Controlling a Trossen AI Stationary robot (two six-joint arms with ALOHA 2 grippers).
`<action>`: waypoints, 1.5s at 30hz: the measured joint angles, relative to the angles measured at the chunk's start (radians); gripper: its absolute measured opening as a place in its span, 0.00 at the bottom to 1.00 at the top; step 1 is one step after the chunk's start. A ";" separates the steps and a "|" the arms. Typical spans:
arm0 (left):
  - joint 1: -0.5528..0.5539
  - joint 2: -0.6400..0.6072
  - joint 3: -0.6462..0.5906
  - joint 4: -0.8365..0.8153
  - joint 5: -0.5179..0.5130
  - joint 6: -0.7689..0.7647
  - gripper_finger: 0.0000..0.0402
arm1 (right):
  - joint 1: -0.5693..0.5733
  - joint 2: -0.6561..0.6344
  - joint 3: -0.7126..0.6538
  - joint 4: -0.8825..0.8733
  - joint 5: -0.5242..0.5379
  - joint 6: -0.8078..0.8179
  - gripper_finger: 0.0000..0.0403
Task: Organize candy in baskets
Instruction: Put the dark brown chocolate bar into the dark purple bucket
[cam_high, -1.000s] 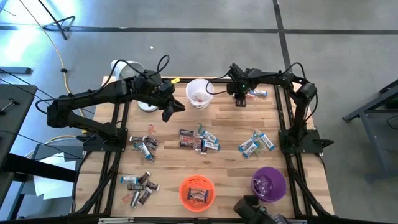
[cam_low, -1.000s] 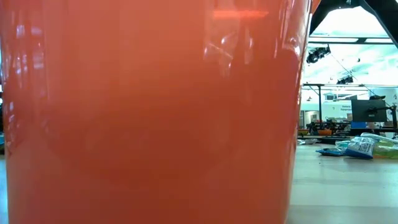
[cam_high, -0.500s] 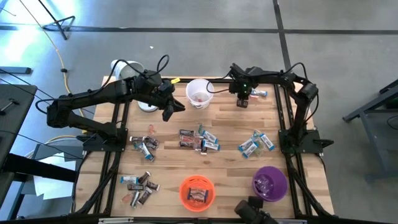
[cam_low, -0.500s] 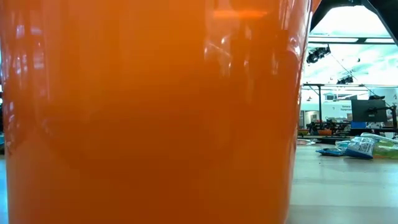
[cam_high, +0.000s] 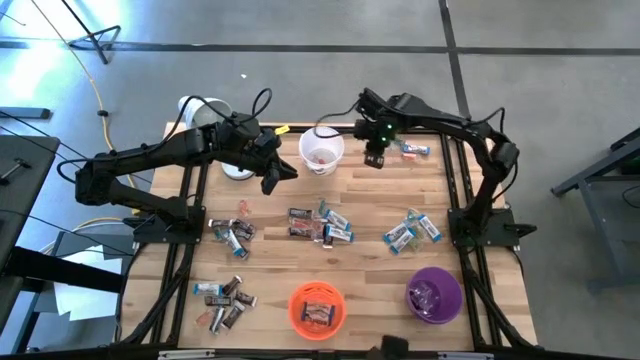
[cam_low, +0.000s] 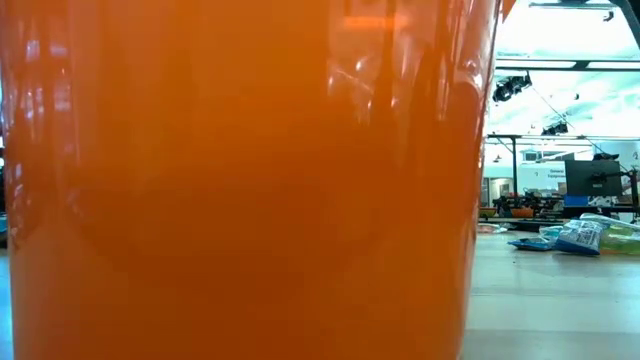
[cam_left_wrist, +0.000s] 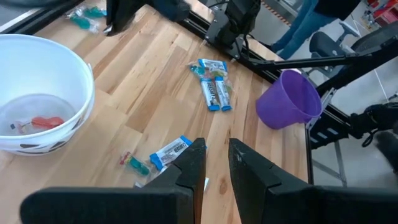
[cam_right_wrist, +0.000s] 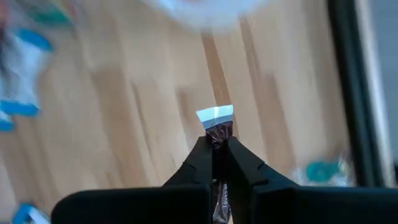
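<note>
Candy, 1 dark brown wrapped bar (cam_right_wrist: 216, 127), is now clenched in the right gripper (cam_right_wrist: 216, 144) (just closed), lifted toward the white plastic basket (cam_high: 321, 149); left gripper (cam_left_wrist: 213, 163) hovers slightly parted.

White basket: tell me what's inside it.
The white basket holds a red-pink candy on its floor. The near wall hides the part of the floor behind it.

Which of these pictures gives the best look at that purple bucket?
The left wrist view: there the purple bucket shows large, from the side and slightly above, standing on the wood. The high view shows it small from straight above, with something pale inside that I cannot make out. The low view is filled by the orange bucket, and the right wrist view misses it.
</note>
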 joint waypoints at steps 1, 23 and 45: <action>0.000 0.000 0.000 0.000 0.000 0.005 0.14 | 0.020 -0.001 0.025 0.003 0.000 0.010 0.00; 0.034 -0.074 0.001 -0.014 0.025 -0.135 0.14 | 0.157 0.001 0.066 0.225 0.091 0.314 0.00; 0.093 -0.090 0.001 -0.015 -0.011 -0.129 0.14 | 0.212 0.000 0.085 -0.054 0.146 0.311 0.01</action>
